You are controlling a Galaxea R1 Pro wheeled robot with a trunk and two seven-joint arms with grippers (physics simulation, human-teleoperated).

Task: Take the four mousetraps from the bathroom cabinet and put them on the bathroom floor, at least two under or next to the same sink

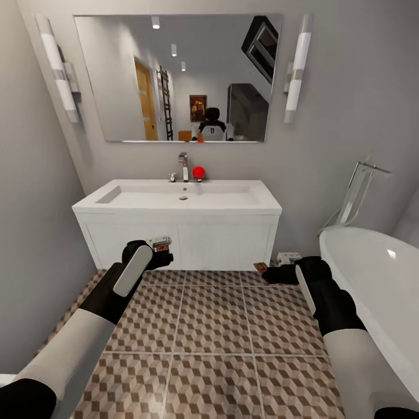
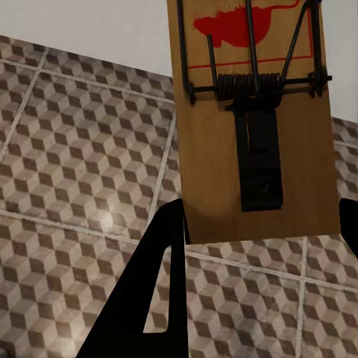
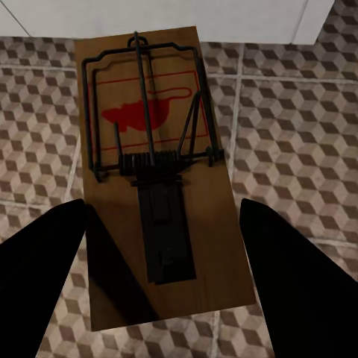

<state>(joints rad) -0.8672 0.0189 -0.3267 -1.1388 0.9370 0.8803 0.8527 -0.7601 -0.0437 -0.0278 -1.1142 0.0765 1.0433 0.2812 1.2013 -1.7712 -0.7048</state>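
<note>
Between each arm's jaws: a mousetrap point(image 2: 257, 127).

Your right gripper point(image 3: 168, 298) has its two dark fingers point(image 3: 298, 283) spread either side of a mousetrap point(image 3: 160, 171), whose wooden slab, red mouse print and black spring bar face you. Whether the fingers touch it is unclear. Beyond it lies cube-patterned bathroom floor point(image 3: 298, 127), with a white sink front point(image 3: 224, 19) at 12 o'clock.

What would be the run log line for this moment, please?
left pincer: shut on mousetrap | right pincer: shut on second mousetrap | both above bathroom floor, facing sink
</note>
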